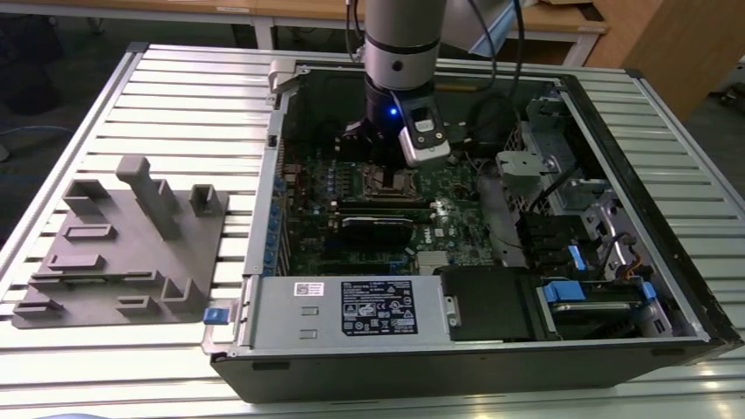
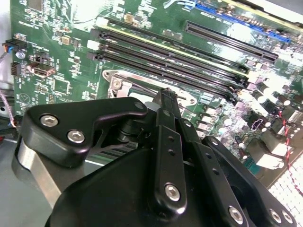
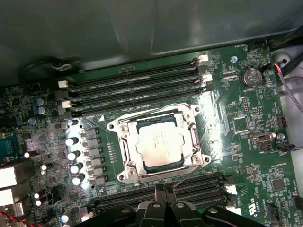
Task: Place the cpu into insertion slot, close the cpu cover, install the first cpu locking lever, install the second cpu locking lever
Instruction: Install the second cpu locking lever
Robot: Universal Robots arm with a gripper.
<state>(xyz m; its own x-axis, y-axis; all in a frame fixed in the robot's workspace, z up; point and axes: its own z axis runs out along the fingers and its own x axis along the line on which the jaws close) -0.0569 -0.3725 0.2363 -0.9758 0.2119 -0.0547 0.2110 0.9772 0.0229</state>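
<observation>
Already the cpu (image 3: 160,142) sits in the insertion slot (image 3: 124,163), the cpu cover (image 3: 189,124) closed around it, just ahead of the gripper (image 3: 160,190), whose fingers look clenched together, memory slots (image 3: 137,90) crowding beyond.

A: We log the exterior view as high and oblique, set well back, taking in the open computer case (image 1: 466,218) on the slatted table (image 1: 174,105).

B: In both wrist views we look down close onto the green circuit board (image 3: 246,156), over the gripper (image 3: 160,190). The insertion slot (image 3: 158,142) appears in all three.

A: Agreed; the second wrist view sits nearer, more slanted.
</observation>
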